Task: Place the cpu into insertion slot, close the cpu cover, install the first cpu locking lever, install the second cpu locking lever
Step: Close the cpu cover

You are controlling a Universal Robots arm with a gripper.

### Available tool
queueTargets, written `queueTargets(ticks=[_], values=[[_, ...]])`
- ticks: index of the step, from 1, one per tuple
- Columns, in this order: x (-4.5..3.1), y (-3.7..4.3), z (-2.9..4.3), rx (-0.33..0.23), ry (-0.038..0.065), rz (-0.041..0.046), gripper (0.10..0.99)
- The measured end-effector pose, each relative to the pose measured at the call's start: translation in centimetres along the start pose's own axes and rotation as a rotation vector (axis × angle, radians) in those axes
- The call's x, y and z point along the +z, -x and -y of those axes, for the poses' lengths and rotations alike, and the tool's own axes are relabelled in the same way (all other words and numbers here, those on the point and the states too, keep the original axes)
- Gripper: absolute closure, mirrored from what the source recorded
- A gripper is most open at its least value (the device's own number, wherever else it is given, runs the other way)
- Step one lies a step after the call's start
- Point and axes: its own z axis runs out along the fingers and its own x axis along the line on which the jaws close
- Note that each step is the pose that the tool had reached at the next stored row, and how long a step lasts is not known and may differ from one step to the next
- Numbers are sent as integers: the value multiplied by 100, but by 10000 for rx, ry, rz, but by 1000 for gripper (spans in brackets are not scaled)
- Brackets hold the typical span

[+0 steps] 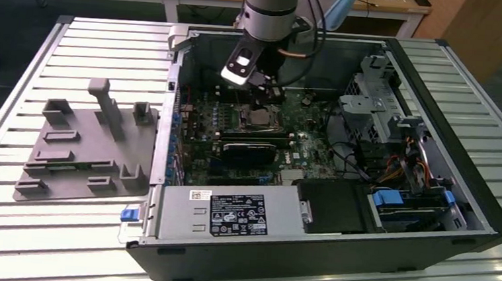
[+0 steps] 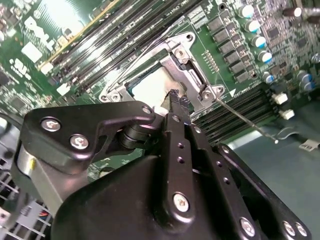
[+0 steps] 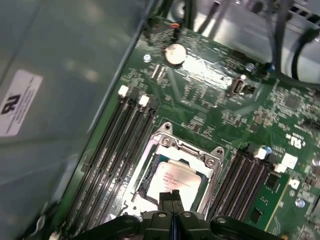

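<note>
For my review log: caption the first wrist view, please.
End effector shut over the cpu, which sits in the insertion slot with the cpu cover framing it.

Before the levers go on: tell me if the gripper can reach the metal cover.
Probably yes: the gripper hangs just above the cover, fingertips shut over the chip, nothing in between.
</note>
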Motion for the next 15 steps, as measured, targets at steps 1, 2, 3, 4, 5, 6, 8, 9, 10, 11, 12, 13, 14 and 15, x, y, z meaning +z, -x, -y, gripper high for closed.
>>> queueTargets(ticks=[1,2,3,4,5,6,8,9,10,11,12,13,14,15], values=[[0,0,0,-126,-1,-4,980],[0,0,0,-258,-3,-6,980],[0,0,0,-401,-5,-10,980],[0,0,0,-547,-6,-14,980],[0,0,0,-690,-8,-17,980],[0,0,0,-850,-10,-20,980],[0,0,0,-1169,-16,-25,980],[0,0,0,-1339,-19,-28,980],[0,0,0,-1509,-21,-31,980],[1,0,0,-1676,-23,-35,980],[1,0,0,-1828,-23,-37,980],[1,0,0,-1961,-21,-39,980],[1,0,0,-2094,-22,-42,980],[1,0,0,-2232,-22,-45,980]])
